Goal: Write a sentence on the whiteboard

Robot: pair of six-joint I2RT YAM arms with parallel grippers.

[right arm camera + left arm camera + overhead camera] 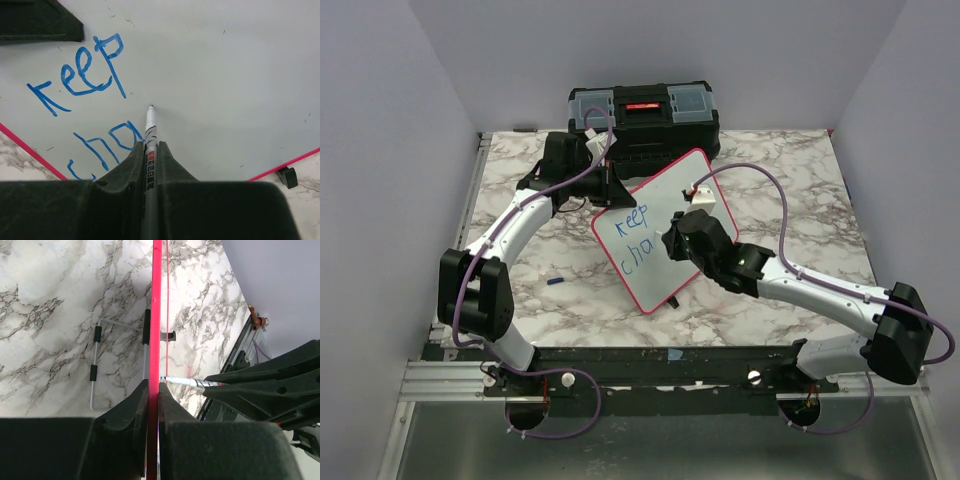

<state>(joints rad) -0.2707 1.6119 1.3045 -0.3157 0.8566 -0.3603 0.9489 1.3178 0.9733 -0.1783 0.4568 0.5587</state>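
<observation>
Records whiteboard (670, 190) propped tilted on table (790, 190), just near of black toolbox (645, 115), its far-left rim pinched in narrow left gripper (153, 385), marker (150, 125) clamped in right gripper (151, 146), tip on board right of blue sentence (85, 75) "keep cha".

On the whiteboard (225, 65), the blue sentence (80, 91) reads "keep" above "cha".

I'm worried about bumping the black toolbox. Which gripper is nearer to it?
Left. The left gripper clamps the whiteboard at its far edge, just in front of the toolbox; the right gripper holds a marker at the board's middle, farther away.
</observation>
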